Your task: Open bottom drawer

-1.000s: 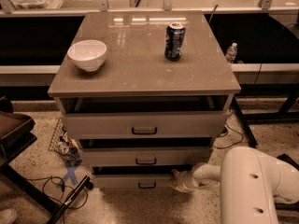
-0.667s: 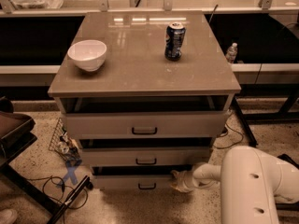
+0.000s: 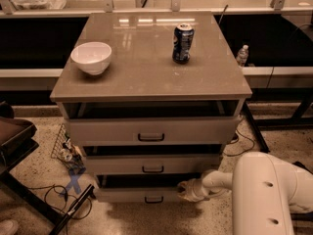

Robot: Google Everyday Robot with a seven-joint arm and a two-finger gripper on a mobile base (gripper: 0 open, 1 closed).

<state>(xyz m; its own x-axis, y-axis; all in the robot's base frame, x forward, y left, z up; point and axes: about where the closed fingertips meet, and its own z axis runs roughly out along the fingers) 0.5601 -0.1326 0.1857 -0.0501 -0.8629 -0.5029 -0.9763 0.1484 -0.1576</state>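
Note:
The bottom drawer (image 3: 132, 195) is the lowest and narrowest of three pale grey-beige fronts, with a small black bar handle (image 3: 153, 199). It stands slightly pulled out, with a dark gap above its front. My gripper (image 3: 185, 190) is at the drawer's right end, at the top edge of the front, to the right of the handle. My white arm (image 3: 266, 192) reaches in from the lower right.
The middle drawer (image 3: 152, 164) and top drawer (image 3: 151, 131) are also slightly out. A white bowl (image 3: 91, 57) and a soda can (image 3: 183, 43) stand on the cabinet top. Cables and clutter (image 3: 66, 151) lie on the floor at left, next to a dark chair (image 3: 12, 136).
The gripper has stayed about in place at the bottom drawer's right end. The drawer front has come out a little further.

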